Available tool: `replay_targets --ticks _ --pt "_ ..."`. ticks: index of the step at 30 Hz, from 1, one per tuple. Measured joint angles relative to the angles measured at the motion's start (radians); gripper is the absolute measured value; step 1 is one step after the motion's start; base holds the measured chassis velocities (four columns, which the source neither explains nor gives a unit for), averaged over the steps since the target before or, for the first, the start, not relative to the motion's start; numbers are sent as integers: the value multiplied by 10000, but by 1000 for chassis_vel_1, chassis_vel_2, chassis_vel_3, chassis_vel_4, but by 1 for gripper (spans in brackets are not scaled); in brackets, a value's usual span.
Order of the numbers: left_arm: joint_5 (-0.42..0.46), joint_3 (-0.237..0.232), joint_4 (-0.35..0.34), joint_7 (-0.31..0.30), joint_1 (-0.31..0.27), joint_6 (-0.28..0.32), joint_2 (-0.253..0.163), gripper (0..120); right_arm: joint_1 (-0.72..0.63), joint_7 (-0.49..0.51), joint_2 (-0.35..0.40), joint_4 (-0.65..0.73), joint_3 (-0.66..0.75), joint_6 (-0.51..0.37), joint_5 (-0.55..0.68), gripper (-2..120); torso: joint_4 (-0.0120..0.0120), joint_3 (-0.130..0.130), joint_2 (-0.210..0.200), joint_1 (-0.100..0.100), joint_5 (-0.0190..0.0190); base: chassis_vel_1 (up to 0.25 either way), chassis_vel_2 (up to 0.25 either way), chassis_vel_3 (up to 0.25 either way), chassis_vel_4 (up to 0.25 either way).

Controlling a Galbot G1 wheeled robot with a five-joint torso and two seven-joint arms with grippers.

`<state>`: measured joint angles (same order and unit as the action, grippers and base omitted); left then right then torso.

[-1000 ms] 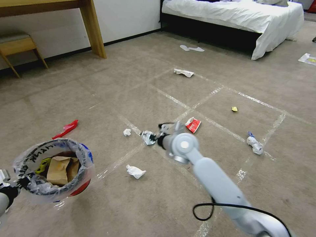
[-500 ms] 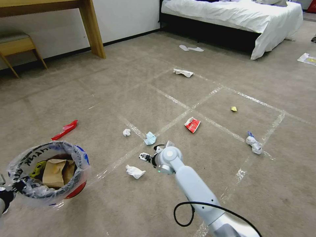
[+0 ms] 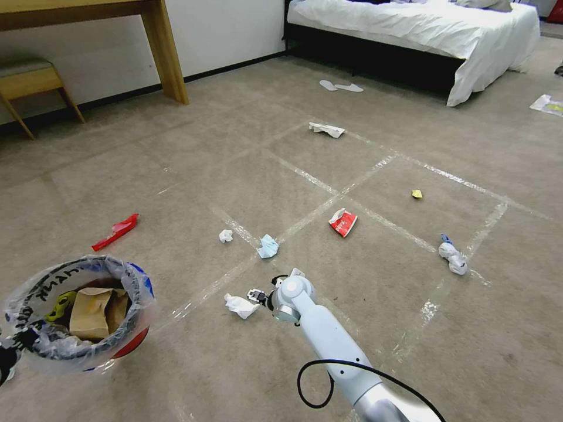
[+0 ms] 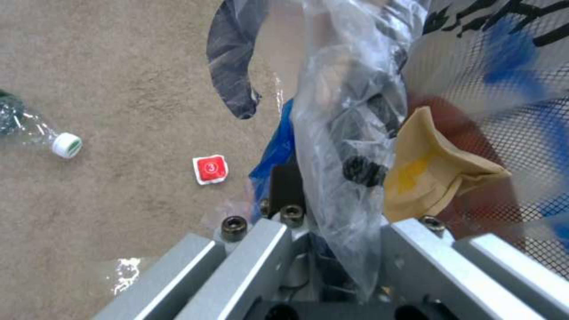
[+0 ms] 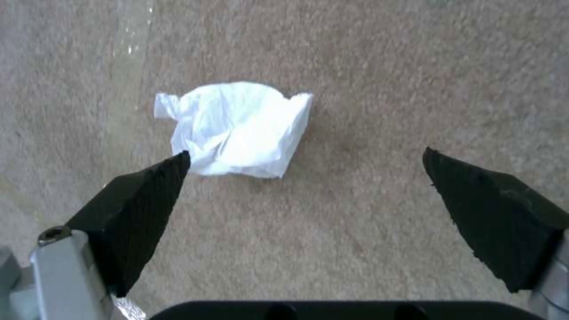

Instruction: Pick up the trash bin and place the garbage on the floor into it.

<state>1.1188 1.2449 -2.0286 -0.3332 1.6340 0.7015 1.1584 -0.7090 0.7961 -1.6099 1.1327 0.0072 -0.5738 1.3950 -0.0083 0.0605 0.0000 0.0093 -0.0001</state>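
I have the right pincer (image 3: 254, 296) low over the floor (image 3: 375, 146), its two black fingers (image 5: 139, 200) spread wide with nothing between them. A crumpled white tissue (image 5: 234, 129) lies on the carpet just beyond the fingertips, closer to one finger than the other, and I cannot tell whether that finger's tip touches it. In the head view the same tissue (image 3: 240, 305) sits just to the left of the pincer, beside a shiny tape line (image 3: 305, 220).

My left pincer (image 4: 332, 186) is pressed together on the rim of the trash bin (image 3: 76, 319), pinching the clear printed bag and the bin wall between its fingers. The bin hangs at the far left, well apart from the right pincer, and a brown paper bag (image 3: 94, 305) lies inside it next to a yellow printed patch. From the left wrist I see the brown bag (image 4: 433, 171) through the plastic, and beyond the left pincer a small red square wrapper (image 4: 210, 169) and a plastic bottle (image 4: 35, 131) with a white cap lie on the carpet.

Farther out from the right pincer lie a light-blue mask (image 3: 268, 247), a small white tissue ball (image 3: 226, 235) and a red wrapper (image 3: 343, 222). A long red wrapper (image 3: 117, 230) lies off to its left, above the bin. To its right are a yellow scrap (image 3: 417, 194) and a white wad with a blue bit (image 3: 453, 257). Another white scrap (image 3: 327, 129) lies much farther off, toward the bed (image 3: 422, 29).
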Motion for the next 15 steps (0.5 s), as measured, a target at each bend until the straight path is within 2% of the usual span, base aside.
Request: replay_targets --ticks 15 --pt "-4 145 92 82 74 -14 -17 0 313 -947 15 -810 -454 -120 -290 94 0 0 0 0 0 0 0 0 0"
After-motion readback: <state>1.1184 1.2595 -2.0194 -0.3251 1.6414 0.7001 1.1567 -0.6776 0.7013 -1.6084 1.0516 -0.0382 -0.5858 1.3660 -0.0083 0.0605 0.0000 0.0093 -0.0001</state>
